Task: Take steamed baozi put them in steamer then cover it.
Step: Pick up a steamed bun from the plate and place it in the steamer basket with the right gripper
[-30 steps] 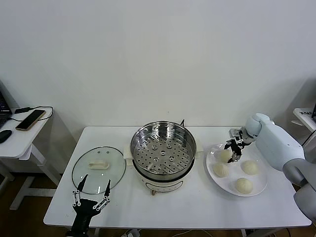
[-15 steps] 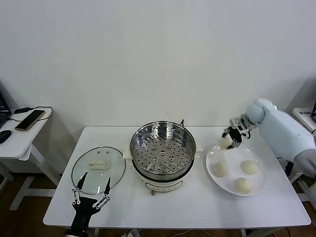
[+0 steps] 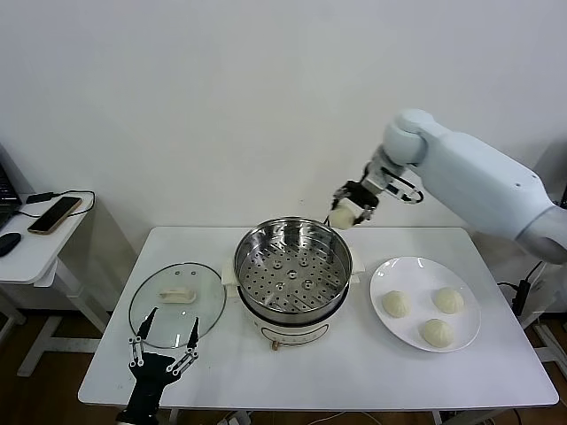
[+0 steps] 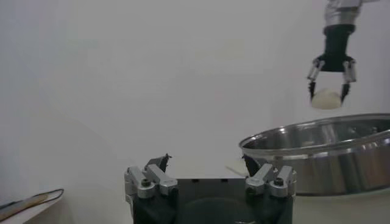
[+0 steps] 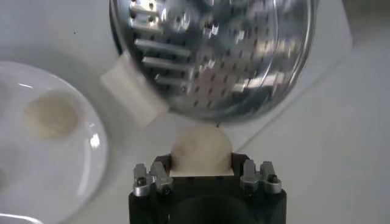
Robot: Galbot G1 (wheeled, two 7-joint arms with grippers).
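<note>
My right gripper is shut on one cream-white baozi and holds it in the air just beyond the far right rim of the steamer. The baozi also shows in the right wrist view and in the left wrist view. The steel steamer basket sits on its cream pot base, and no bun shows on its perforated floor. Three baozi lie on the white plate at the right. My left gripper is open and empty at the table's front left.
The round glass lid with a cream handle lies flat on the table left of the steamer, just behind my left gripper. A side table at the far left holds a phone. A white wall stands behind the table.
My right gripper lifted one baozi off the plate and carried it up and left, to above the steamer's far right rim. The plate now holds three. The left arm has not moved.
</note>
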